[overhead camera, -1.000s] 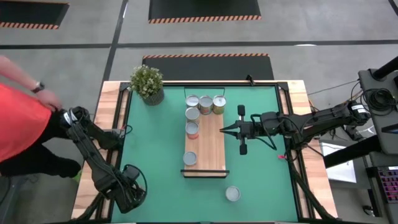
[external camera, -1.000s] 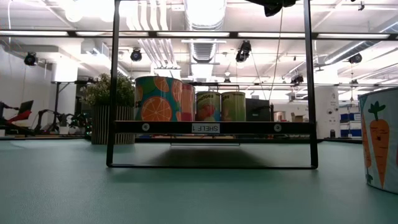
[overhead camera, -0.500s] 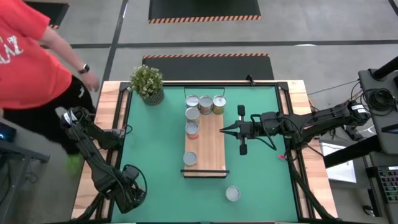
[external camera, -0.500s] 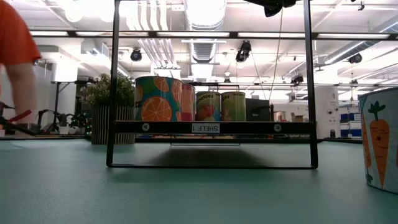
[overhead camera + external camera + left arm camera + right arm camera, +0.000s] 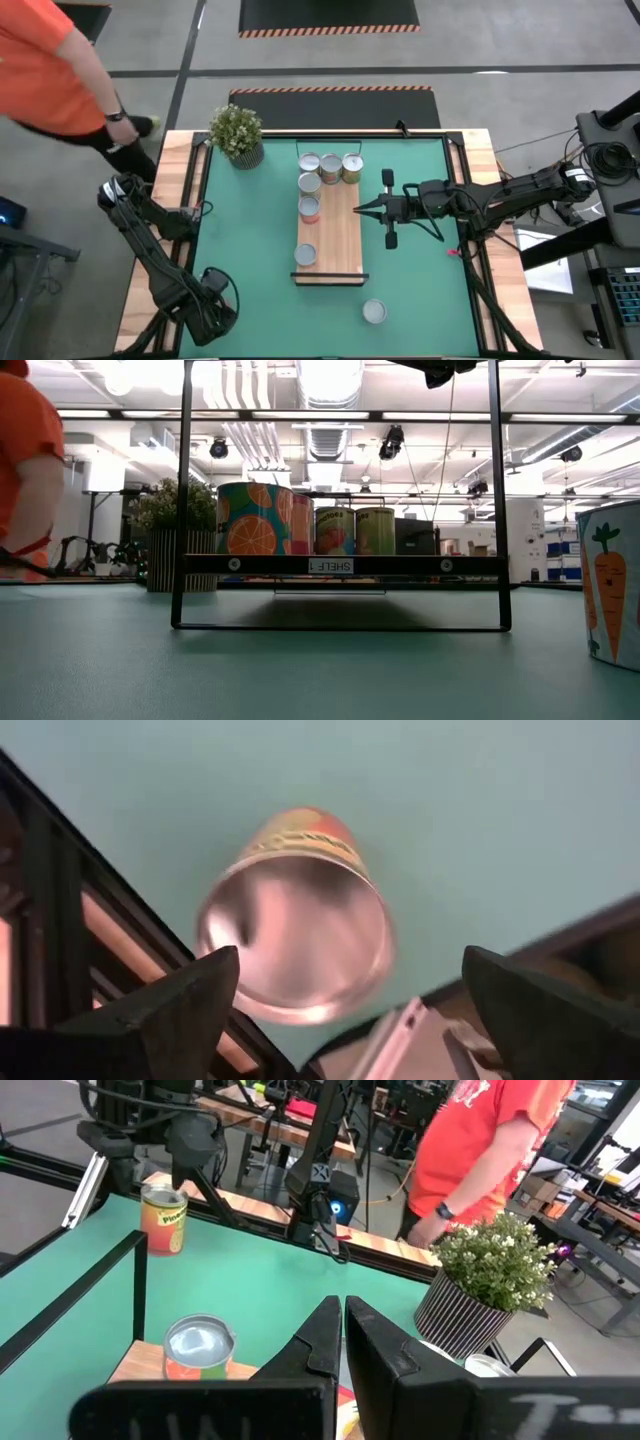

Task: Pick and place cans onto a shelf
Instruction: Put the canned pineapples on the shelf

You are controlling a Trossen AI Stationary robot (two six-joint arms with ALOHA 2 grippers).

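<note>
Six cans point(image 5: 330, 168) stood on the shelf point(image 5: 340, 235). One can point(image 5: 374, 312) waited on the green surface point(image 5: 250, 250), near the shelf's end; another can point(image 5: 295, 935) lay below the left gripper point(image 5: 340, 990), jaws wide and empty. The right gripper point(image 5: 358, 209), jaws shut and empty, hovered beside the shelf.

I saw potted plant point(image 5: 236, 134) at green mat's point(image 5: 250, 250) far-left corner | person in orange shirt point(image 5: 50, 70) beside table's point(image 5: 480, 150) left edge

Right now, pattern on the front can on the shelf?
Orange slices on teal, on the front can; the low view shows it best.
</note>
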